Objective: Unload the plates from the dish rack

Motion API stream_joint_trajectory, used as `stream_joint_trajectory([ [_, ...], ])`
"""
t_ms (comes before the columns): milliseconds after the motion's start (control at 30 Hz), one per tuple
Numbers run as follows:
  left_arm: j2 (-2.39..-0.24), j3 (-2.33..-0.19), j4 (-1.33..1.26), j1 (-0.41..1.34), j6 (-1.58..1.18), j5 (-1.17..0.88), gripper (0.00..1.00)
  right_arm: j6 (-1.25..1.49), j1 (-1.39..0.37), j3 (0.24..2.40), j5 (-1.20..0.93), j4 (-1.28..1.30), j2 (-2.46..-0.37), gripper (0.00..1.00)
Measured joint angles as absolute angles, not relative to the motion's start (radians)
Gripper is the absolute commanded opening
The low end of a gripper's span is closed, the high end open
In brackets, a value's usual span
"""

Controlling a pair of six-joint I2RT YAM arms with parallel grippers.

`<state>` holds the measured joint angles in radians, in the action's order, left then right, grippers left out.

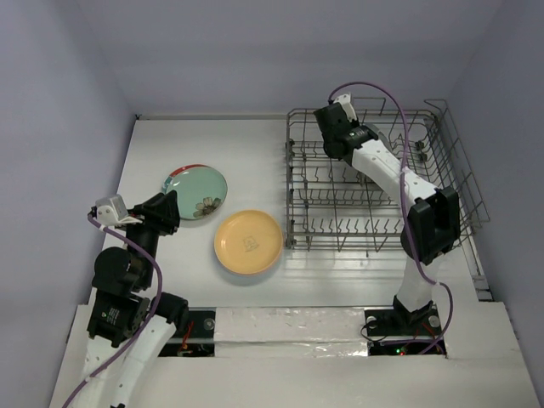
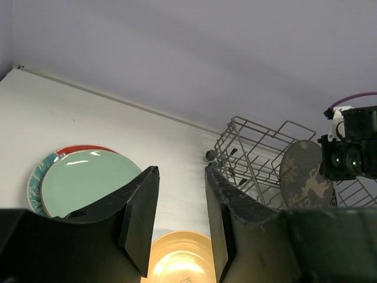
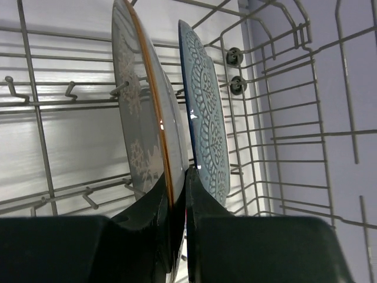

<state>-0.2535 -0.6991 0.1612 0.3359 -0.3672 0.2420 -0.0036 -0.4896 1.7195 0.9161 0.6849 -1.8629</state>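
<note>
Right tool [image 3: 175,199] was found pressed onto the upper rim of a grey plate [image 3: 138,100], one finger on each face, with no gap visible between the pads and the plate. This grey plate, edged in orange and printed with pale flowers, stood upright in the far left part of the dish rack [image 1: 340,228], among the tines. Whether it rested on the wires or was borne by the tool could not be determined. A blue plate [image 3: 206,130] with a raised lace pattern stood upright just beside it, on the side nearer the rack wall that carried two small wheels [image 3: 235,56]; the two plates were close, but contact between them could not be confirmed. Left tool [image 2: 181,177] was well to the left of the dish rack, above the bench [image 1: 255,153], with its fingers spread and nothing between them. Three plates lay flat on the bench to the left of the dish rack. The yellow-orange plate [image 1: 247,241] lay nearest, just off the rack's near left corner. The mint green plate [image 1: 197,189] lay further left of the rack, stacked on a red-and-teal plate [image 1: 174,174], of which only a crescent of rim showed. The left tool was beside this stack, on the side away from the rack, and touched neither plate.
</note>
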Motion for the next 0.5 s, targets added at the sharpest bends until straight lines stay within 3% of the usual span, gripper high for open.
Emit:
stream_joint_trajectory([
  [300, -0.253, -0.694, 0.16, 0.336, -0.367, 0.24, 0.34, -0.072, -0.521, 1.808, 0.932, 0.704, -1.843, 0.0],
  [500, -0.253, -0.694, 0.16, 0.336, -0.368, 0.24, 0.34, -0.062, -0.553, 1.818, 0.914, 0.696, -1.689, 0.0],
])
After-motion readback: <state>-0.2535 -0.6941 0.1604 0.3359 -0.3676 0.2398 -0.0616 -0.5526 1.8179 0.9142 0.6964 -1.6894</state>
